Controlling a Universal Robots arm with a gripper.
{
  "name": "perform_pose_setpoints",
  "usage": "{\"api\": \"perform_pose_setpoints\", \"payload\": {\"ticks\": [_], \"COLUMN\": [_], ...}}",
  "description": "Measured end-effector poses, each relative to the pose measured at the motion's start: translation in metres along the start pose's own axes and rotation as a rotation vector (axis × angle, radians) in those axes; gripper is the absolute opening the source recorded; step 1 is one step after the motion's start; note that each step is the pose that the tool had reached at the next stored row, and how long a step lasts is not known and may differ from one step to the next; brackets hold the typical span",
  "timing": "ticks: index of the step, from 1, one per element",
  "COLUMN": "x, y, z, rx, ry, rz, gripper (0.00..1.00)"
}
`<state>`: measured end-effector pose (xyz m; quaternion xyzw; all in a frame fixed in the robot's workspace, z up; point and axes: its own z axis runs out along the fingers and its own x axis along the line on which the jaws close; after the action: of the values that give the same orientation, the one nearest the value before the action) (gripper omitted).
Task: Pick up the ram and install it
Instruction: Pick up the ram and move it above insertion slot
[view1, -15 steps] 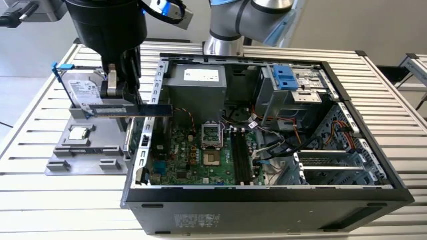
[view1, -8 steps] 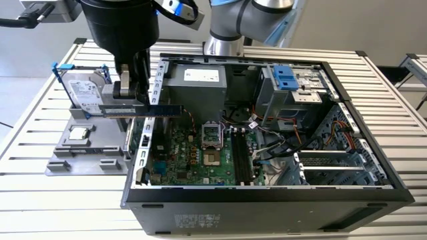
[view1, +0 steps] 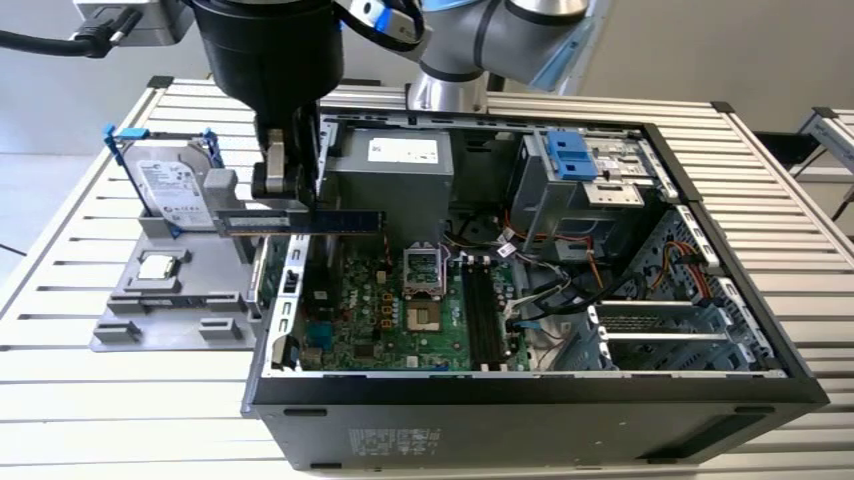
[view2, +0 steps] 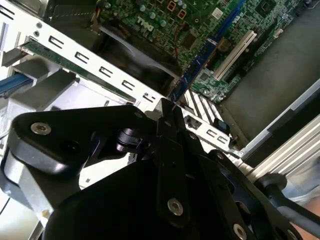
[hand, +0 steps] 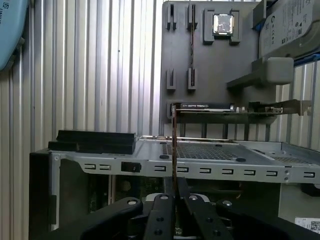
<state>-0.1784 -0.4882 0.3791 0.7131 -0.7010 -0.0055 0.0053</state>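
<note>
Above the case (view1: 534, 395) wall on the exterior view's left, the gripper (view1: 291, 198) holds the ram (view1: 334, 221) level and on its long edge, fingers clamped on the stick, with one end reaching over the motherboard (view1: 387, 300). Just beside it, toward the exterior view's left, the hard drive (view1: 171, 185) stands in the grey holder (view1: 134, 325); in both wrist views the ram (view2: 196, 64) (hand: 174, 145) shows edge-on as a thin strip running out from between the fingers

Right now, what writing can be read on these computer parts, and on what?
"DELL" on the motherboard.
Label on the hard drive: too small.
Sticker on the power supply: blurred.
Sticker on the case: too small.
Label on the ram: too small.
</note>
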Motion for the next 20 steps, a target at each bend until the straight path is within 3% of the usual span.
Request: {"api": "perform_pose_setpoints", "payload": {"ticks": [20], "x": [0.0007], "y": [-0.0402], "z": [-0.0006], "rx": [-0.0007], "ry": [0.002], "rz": [0.007], "gripper": [0.0]}}
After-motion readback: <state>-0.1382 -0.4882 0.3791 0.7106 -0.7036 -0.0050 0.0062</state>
